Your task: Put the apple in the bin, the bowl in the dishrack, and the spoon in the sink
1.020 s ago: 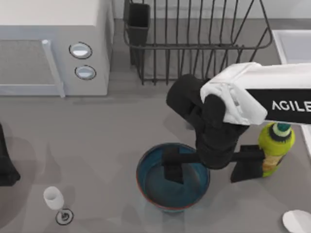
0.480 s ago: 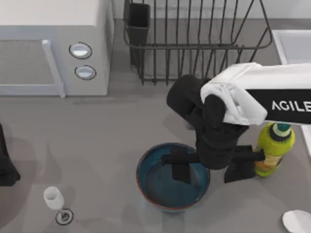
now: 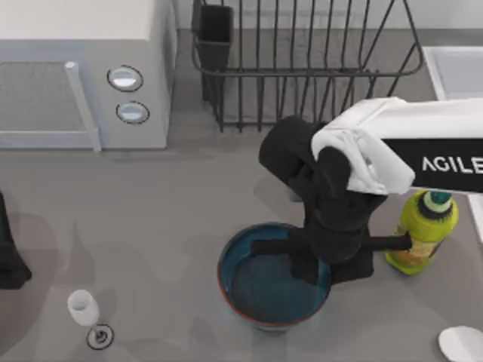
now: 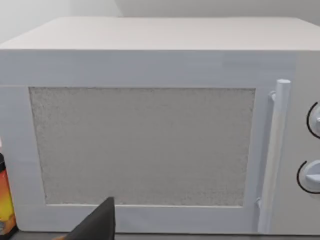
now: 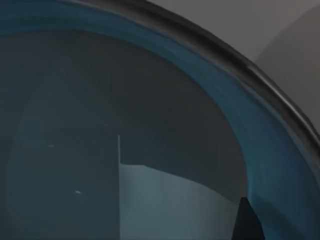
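**Asker:** Two fingers on it, then? Where is the bowl, and how do you have it?

**Me:** The bowl (image 3: 249,290) sits near the table's front edge, a little right of its middle, upright. My right gripper (image 3: 330,268) straddles its right-hand rim, one finger inside against the teal wall and one outside, pressed together on the rim as far as the top view lets me judge. My left arm (image 3: 9,256) is parked at the table's left edge, and I cannot tell how its pincer stands.

**Asker:** How will it handle?

**Me:** Stiff and probably glossy, so I expect it to slip. It is wide and deep, so held by one side it will likely want to tilt away from the grip. The rim is the only place I can take hold of, and I would pinch deep over the wall.

**Asker:** What changed over the last second?

**Me:** My fingers were spread wide, the outer one beside the green bottle (image 3: 423,234). They have closed in, and the bowl has slid slightly toward the right edge. The dishrack (image 3: 302,72) at the far edge is unchanged.
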